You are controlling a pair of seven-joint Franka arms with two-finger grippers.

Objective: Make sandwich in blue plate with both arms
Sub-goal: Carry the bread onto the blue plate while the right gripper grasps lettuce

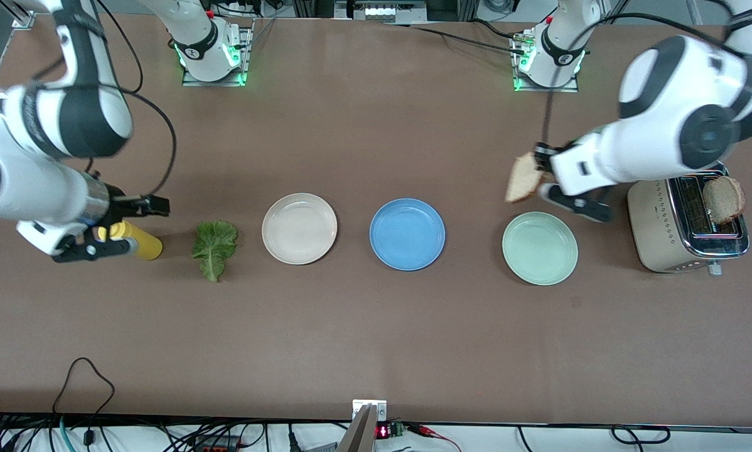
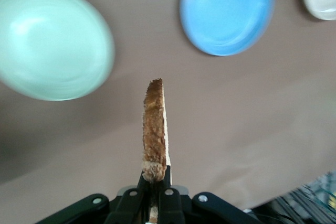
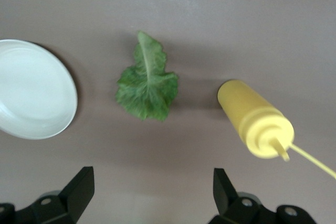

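My left gripper is shut on a bread slice and holds it on edge in the air, over the table by the mint-green plate's rim, beside the toaster. The left wrist view shows the slice standing out of the shut gripper. The blue plate is empty in the middle of the table and also shows in the left wrist view. A green lettuce leaf lies flat on the table and shows in the right wrist view. My right gripper is open and empty over the yellow bottle.
A cream-white plate lies between the lettuce and the blue plate. A mint-green plate lies between the blue plate and a toaster that holds a second bread slice. A yellow squeeze bottle stands beside the lettuce.
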